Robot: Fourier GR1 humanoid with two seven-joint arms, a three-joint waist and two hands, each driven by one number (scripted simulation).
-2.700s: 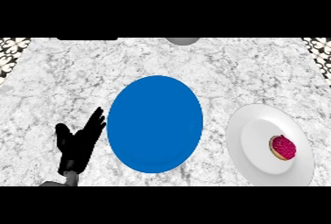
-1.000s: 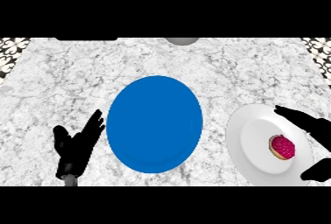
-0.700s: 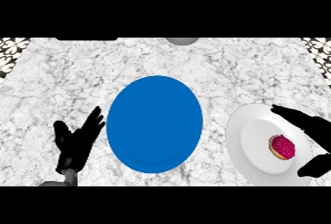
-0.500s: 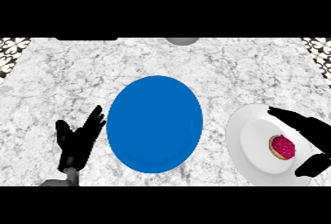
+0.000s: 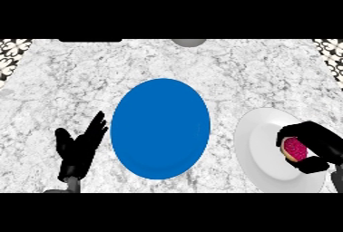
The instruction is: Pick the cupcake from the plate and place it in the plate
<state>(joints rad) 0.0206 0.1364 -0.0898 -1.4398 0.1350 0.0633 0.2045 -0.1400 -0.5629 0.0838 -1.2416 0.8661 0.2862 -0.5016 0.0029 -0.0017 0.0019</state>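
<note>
"Pink top, dark fingers round it. Is that the cupcake (image 5: 293, 150)?"

"Yes. It sits on the right side of the white plate (image 5: 258, 136), and the right hand (image 5: 323, 141) is curled about it, fingers above and thumb below."

"Lifted yet?"

"I can't tell. It shows over the white plate, so at best the grasp is made. By my reckoning the task is at its first step."

"And what's left?"

"The lift, the carry leftward and the setting down. The blue plate (image 5: 161, 128) in the middle holds nothing, so I take it as the goal, though the task sentence only says 'the plate'."

"Are the two plates touching?"

"No, they lie near each other with a strip of marble table (image 5: 80, 77) between them."

"Anything in the way?"

"Nothing stands on that strip. The white plate's rim has to be cleared, that's all."

"The other hand?"

"The left hand (image 5: 79, 152) rests just beside the blue plate's left edge, fingers straight and spread, holding nothing. It's on the far side from the carry, so I doubt it interferes."

"Other things?"

"A grey round thing (image 5: 188, 42) at the far edge, cut off by the view, and a dark strip (image 5: 90, 40) to its left. Both are well apart from the plates. What they are, I can't say."
</note>
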